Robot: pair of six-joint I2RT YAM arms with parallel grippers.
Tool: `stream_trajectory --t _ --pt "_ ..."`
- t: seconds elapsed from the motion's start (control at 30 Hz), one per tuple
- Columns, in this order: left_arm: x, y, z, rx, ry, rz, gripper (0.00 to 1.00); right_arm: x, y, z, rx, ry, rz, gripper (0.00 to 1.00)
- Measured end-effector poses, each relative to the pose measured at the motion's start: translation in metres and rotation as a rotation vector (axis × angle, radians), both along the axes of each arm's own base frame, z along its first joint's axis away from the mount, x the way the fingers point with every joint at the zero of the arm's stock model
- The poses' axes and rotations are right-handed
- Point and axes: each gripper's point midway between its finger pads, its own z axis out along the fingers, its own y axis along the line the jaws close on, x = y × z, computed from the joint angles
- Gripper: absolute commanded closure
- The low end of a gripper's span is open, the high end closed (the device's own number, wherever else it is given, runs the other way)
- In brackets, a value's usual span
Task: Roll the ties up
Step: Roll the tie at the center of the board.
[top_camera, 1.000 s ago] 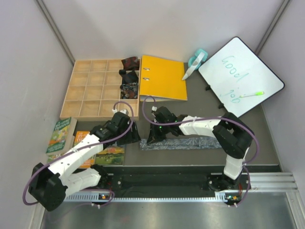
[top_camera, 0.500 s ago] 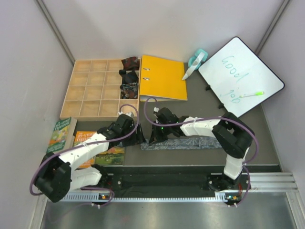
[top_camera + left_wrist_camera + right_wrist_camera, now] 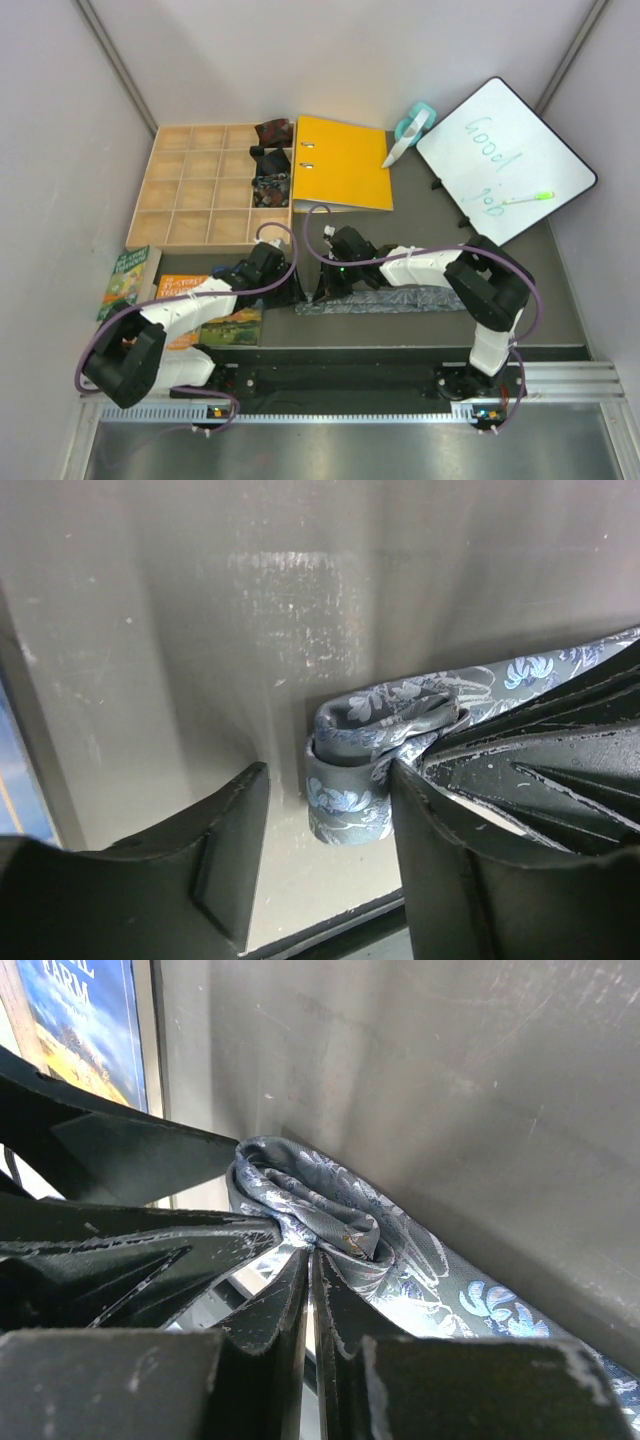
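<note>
A silvery grey-blue flowered tie (image 3: 385, 299) lies flat across the table, its left end wound into a small roll (image 3: 350, 780) (image 3: 310, 1205). My right gripper (image 3: 311, 1253) (image 3: 318, 287) is shut on the fabric at the roll's core. My left gripper (image 3: 328, 815) (image 3: 291, 287) is open around the roll. Its right finger (image 3: 435, 860) rests against the roll's side and its left finger (image 3: 225, 855) stands apart from it. Three small rolled ties, dark red (image 3: 273, 131), black (image 3: 268, 160) and speckled (image 3: 270, 190), sit in compartments of the wooden box.
The wooden compartment box (image 3: 190, 190) stands at the back left beside an orange binder (image 3: 345, 160). A whiteboard (image 3: 505, 160) with a green marker (image 3: 528, 198) and a tape dispenser (image 3: 412, 128) are at the back right. Books (image 3: 130, 280) (image 3: 215, 318) lie at the left.
My left gripper has slid right up to the tie's rolled end and its jaws have narrowed around it. The right gripper has kept its pinch in place.
</note>
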Motion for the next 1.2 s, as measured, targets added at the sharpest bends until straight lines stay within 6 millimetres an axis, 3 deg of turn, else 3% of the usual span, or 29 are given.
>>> stream_trajectory --t 0.3,0.43,0.53,0.9,1.2 --pt "0.003 -0.012 -0.003 -0.061 -0.003 -0.015 0.57 0.001 -0.001 -0.001 0.001 0.001 -0.002 0.94" --pt "0.003 -0.015 -0.005 -0.088 -0.002 -0.008 0.77 0.001 0.000 -0.002 0.004 0.001 -0.002 0.94" --pt "0.004 -0.016 -0.004 -0.100 -0.001 -0.005 0.83 0.002 0.001 -0.003 0.009 0.001 0.000 0.94" --pt "0.004 -0.009 0.008 -0.035 0.012 0.008 0.84 0.001 0.003 -0.002 0.019 0.006 0.006 0.90" --pt "0.002 0.018 0.026 0.140 0.036 0.005 0.84 -0.001 -0.005 0.004 -0.010 0.003 -0.008 0.88"
